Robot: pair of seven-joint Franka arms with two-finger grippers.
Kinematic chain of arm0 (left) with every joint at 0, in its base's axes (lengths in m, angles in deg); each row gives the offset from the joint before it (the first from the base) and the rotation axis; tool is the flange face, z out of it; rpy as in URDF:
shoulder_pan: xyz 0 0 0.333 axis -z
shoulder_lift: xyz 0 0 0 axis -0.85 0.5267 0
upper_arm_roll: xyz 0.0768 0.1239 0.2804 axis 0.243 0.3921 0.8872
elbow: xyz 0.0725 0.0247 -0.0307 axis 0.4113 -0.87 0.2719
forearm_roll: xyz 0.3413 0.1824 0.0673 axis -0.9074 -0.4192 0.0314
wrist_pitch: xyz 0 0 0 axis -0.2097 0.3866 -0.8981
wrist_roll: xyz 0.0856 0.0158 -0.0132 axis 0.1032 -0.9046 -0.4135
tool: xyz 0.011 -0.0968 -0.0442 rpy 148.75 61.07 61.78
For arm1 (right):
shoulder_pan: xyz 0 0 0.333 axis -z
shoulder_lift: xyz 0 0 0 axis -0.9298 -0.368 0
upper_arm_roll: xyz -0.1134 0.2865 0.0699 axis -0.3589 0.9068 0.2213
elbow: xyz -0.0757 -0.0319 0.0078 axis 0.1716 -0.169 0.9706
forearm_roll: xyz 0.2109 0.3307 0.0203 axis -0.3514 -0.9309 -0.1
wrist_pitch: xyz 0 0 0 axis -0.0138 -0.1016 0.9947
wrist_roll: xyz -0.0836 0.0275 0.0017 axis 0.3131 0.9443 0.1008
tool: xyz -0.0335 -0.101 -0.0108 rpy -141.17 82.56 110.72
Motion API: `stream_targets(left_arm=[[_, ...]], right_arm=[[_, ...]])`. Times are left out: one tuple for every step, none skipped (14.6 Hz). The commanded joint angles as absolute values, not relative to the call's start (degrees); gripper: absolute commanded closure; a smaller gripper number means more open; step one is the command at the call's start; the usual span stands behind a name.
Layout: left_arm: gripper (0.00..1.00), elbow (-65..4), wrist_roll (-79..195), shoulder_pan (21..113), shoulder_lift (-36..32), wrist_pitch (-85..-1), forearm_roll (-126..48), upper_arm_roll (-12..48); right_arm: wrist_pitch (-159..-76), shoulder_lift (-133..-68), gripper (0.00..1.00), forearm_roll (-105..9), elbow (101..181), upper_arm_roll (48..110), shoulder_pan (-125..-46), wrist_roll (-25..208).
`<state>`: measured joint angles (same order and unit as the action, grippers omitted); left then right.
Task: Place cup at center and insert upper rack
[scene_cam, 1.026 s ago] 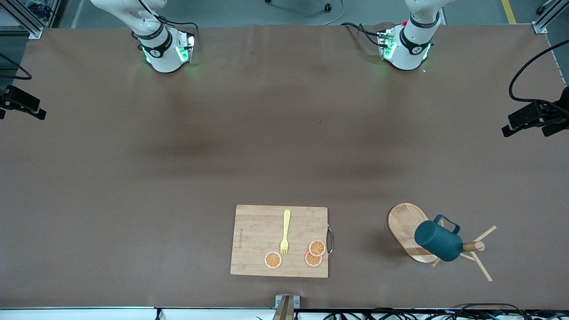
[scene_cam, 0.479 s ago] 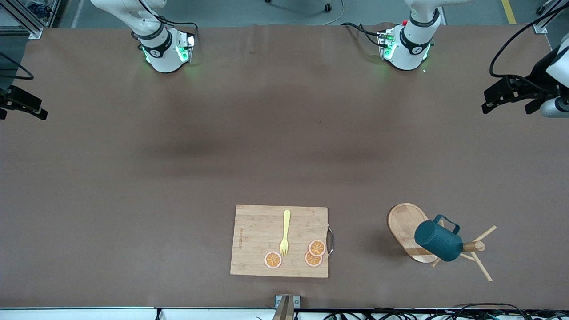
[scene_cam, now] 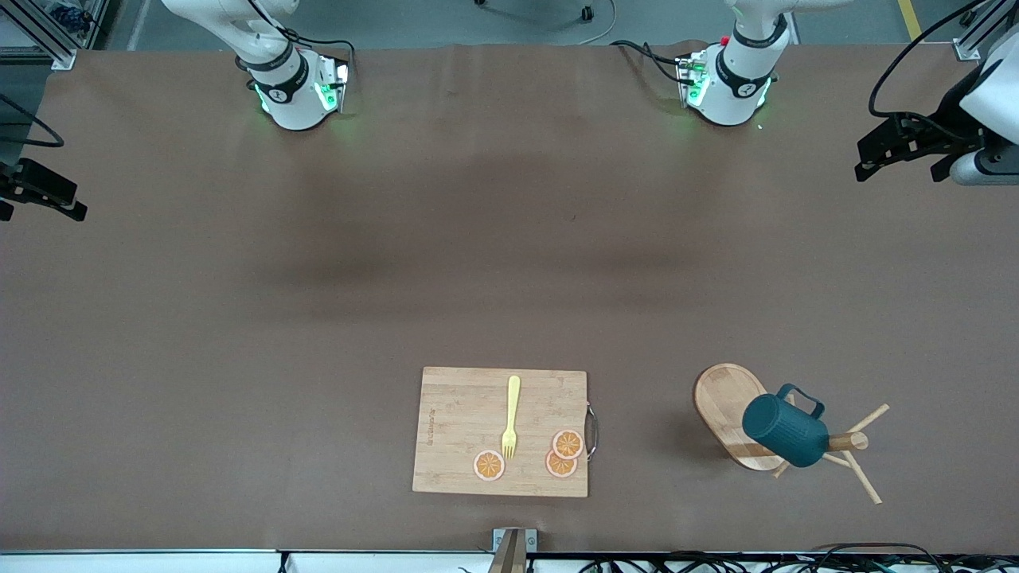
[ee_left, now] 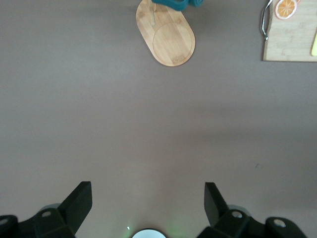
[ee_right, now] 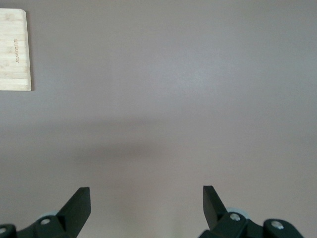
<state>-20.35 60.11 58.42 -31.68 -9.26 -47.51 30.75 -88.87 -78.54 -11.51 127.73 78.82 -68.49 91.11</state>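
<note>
The cup (scene_cam: 784, 430), dark teal and ribbed, hangs on the upper rack (scene_cam: 728, 410), a light wooden mug tree with an oval base and thin pegs (scene_cam: 864, 477). Both stand near the front camera's edge, toward the left arm's end of the table. In the left wrist view the rack's base (ee_left: 168, 37) and a sliver of the cup (ee_left: 176, 3) show well away from the open left gripper (ee_left: 147, 191). That left gripper (scene_cam: 898, 165) hangs high over the table's end. The right gripper (ee_right: 146, 193) is open and empty over bare table; it (scene_cam: 40, 203) waits at the right arm's end.
A rectangular bamboo cutting board (scene_cam: 462, 430) lies beside the rack toward the table's middle, near the front camera's edge. On it lie a yellow fork (scene_cam: 510, 418) and three orange slices (scene_cam: 489, 465). Brown table surface (scene_cam: 478, 263) spreads between the arms' bases and these things.
The left gripper has moved toward the robots' side of the table and a little inward from the table's end. The right gripper has barely shifted. Cup, rack and board have not moved.
</note>
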Motion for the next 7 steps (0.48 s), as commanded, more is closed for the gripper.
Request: stream_targets(left_arm=[[0.0, -25.83, 60.23, 59.18, -36.34, -10.45, -47.48, 31.36], [0.0, -26.01, 60.23, 59.18, -36.52, -10.37, -47.39, 31.28], [0.0, -25.93, 61.01, 59.18, -36.52, -10.28, -47.39, 31.19], [0.0, -25.58, 61.63, 59.18, -36.26, -10.28, -47.91, 31.19], [0.0, -25.75, 61.9, 59.18, -36.26, -10.28, -48.01, 31.27], [0.0, -25.92, 61.81, 59.18, -36.17, -10.28, -48.01, 31.28], [0.0, -25.58, 61.81, 59.18, -35.91, -10.28, -48.09, 31.28]], right_arm=[[-88.46, -77.83, 0.0, -11.75, 128.83, 78.88, -68.76, 90.45], [-88.11, -77.91, 0.0, -11.75, 128.92, 78.88, -68.67, 90.45], [-88.1, -77.92, 0.0, -11.75, 128.83, 78.88, -68.67, 90.45], [-88.1, -77.83, 0.0, -11.75, 128.83, 78.88, -68.85, 90.45], [-87.93, -77.65, 0.0, -11.67, 128.83, 78.88, -68.76, 90.45], [-87.23, -77.65, 0.0, -11.67, 128.83, 78.88, -68.67, 90.45], [-86.18, -77.3, 0.0, -11.67, 128.92, 78.88, -68.76, 90.45]])
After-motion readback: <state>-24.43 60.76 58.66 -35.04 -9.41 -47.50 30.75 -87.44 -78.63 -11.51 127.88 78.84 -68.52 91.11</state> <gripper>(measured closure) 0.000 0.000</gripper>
